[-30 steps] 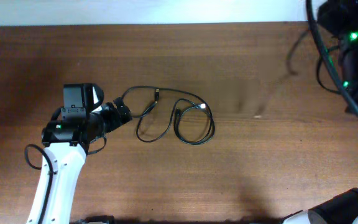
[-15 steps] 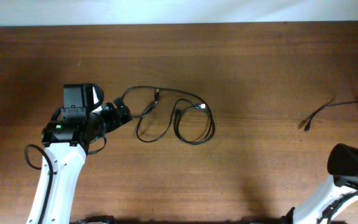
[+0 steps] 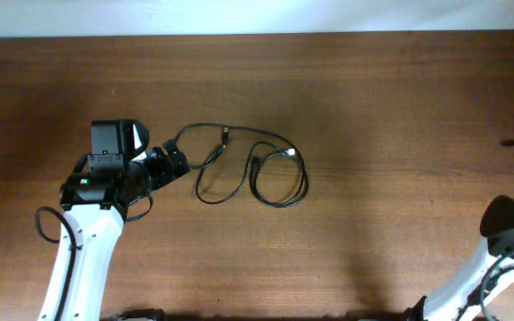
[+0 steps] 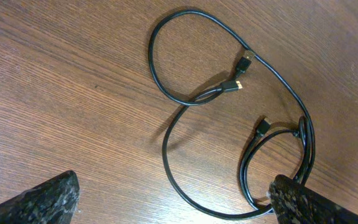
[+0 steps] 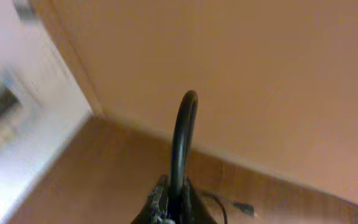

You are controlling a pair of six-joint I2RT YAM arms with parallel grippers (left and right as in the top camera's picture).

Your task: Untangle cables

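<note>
**Overhead view.** The left gripper (image 3: 175, 161) of the white-and-black left arm (image 3: 78, 250) points at a tangle of thin black cables with small plugs (image 3: 255, 169). The tangle lies left of centre on the brown wood-grain table (image 3: 373, 98). The spacing of the jaws cannot be read from here.

**Left wrist view.** The two dark speckled fingers (image 4: 42, 199) stand at opposite lower corners, spread wide with nothing between them. The tangle resolves into overlapping loops with three plug ends, one a bright-tipped plug (image 4: 236, 83). The lowest loop meets the finger at the picture's lower right; contact or mere overlap cannot be told.

**Right wrist view.** The right gripper (image 5: 171, 210) is clamped on a single black cord (image 5: 182, 137) that arches upward from its fingertips, with a plug end showing at lower right.

From above, this cord appears only as a dark streak at the right edge, well apart from the tangle. The right arm (image 3: 507, 218) is cut off at the lower right corner. A pale wall strip (image 3: 239, 16) borders the table's far edge. The right wrist view is blurred; its tan background and pale left band cannot be identified.
</note>
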